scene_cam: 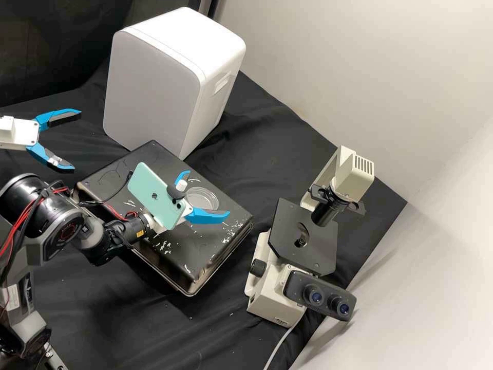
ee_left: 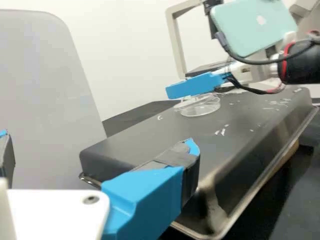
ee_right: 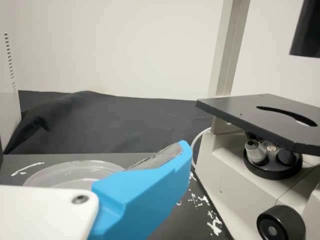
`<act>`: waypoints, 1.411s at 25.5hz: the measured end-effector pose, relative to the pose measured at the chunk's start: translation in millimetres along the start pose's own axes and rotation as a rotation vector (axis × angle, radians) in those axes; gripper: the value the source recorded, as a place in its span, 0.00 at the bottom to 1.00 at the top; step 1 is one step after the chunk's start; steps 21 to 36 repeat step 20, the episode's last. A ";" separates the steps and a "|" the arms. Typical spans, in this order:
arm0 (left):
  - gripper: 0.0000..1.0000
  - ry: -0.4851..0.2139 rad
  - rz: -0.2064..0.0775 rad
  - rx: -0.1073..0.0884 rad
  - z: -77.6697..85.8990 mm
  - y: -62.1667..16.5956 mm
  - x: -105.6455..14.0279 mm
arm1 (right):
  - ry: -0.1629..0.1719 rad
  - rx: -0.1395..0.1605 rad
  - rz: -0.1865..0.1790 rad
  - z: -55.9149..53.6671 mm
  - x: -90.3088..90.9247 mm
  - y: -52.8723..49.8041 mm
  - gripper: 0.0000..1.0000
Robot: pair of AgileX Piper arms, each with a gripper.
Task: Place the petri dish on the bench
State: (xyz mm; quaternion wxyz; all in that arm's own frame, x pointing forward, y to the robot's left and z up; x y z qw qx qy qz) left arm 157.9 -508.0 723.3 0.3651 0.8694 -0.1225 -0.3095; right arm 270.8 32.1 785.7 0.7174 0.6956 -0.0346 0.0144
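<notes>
A clear petri dish lies flat on top of a black scuffed tray in the middle of the bench. My right gripper stands open with one blue finger on each side of the dish, low over the tray. In the right wrist view the dish lies beside my own blue finger. From the left wrist view the dish rests on the tray under the right arm's finger. My left gripper is open and holds nothing, off the tray's far left corner.
A tall white box-shaped appliance stands behind the tray. A microscope stands to the tray's right, with its stage close beyond the right gripper. Black cloth covers the bench between them and in front of the tray.
</notes>
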 end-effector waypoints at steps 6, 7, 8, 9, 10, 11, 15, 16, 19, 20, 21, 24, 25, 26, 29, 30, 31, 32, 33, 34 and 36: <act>1.00 0.009 0.001 -0.004 -0.8 0.1 -0.3 | 0.003 -0.001 0.001 0.1 -1.1 -0.3 1.00; 1.00 0.009 0.001 -0.004 -0.8 0.1 -0.3 | 0.003 -0.001 0.001 0.1 -1.1 -0.3 1.00; 1.00 0.009 0.001 -0.004 -0.8 0.1 -0.3 | 0.000 0.001 0.004 0.9 -1.0 0.5 1.00; 1.00 0.009 0.003 -0.003 -0.8 0.4 -0.5 | -0.005 0.006 0.007 2.3 -1.1 1.3 1.00; 1.00 0.009 0.003 -0.003 -0.8 0.6 -0.5 | -0.009 0.013 0.008 3.6 -1.4 1.8 1.00; 1.00 0.009 0.007 -0.003 -0.7 1.2 -0.7 | -0.013 0.022 0.007 5.0 -2.1 2.2 1.00; 1.00 0.009 0.018 -0.002 -0.6 3.3 -1.4 | -0.022 0.065 0.003 8.6 -4.5 2.8 1.00; 1.00 0.009 0.018 -0.002 -0.6 3.3 -1.4 | -0.019 0.072 0.006 8.1 -4.9 3.9 1.00; 1.00 0.009 0.018 -0.002 -0.6 3.3 -1.4 | -0.016 0.091 0.006 7.6 -5.0 4.2 1.00; 1.00 0.009 0.018 -0.002 -0.6 3.3 -1.4 | -0.015 0.094 0.005 7.5 -5.0 4.1 1.00; 1.00 0.009 0.018 -0.002 -0.6 3.3 -1.4 | -0.015 0.094 0.005 7.5 -5.0 4.1 1.00; 1.00 0.009 0.018 -0.002 -0.6 3.3 -1.4 | -0.015 0.094 0.005 7.5 -5.0 4.1 1.00; 1.00 0.009 0.018 -0.002 -0.6 3.3 -1.4 | -0.015 0.094 0.005 7.5 -5.0 4.1 1.00; 1.00 0.009 0.018 -0.002 -0.6 3.3 -1.4 | -0.015 0.094 0.005 7.5 -5.0 4.1 1.00; 1.00 0.009 0.018 -0.002 -0.6 3.3 -1.4 | -0.015 0.094 0.005 7.5 -5.0 4.1 1.00; 1.00 0.009 0.018 -0.002 -0.6 3.3 -1.4 | -0.015 0.094 0.005 7.5 -5.0 4.1 1.00; 1.00 0.009 0.018 -0.002 -0.6 3.3 -1.4 | -0.015 0.094 0.005 7.5 -5.0 4.1 1.00; 1.00 0.009 0.018 -0.002 -0.6 3.3 -1.4 | -0.015 0.094 0.005 7.5 -5.0 4.1 1.00; 1.00 0.009 0.018 -0.002 -0.6 3.3 -1.4 | -0.015 0.094 0.005 7.5 -5.0 4.1 1.00; 1.00 0.009 0.018 -0.002 -0.6 3.3 -1.4 | -0.015 0.094 0.005 7.5 -5.0 4.1 1.00; 1.00 0.009 0.018 -0.002 -0.6 3.3 -1.4 | -0.015 0.094 0.005 7.5 -5.0 4.1 1.00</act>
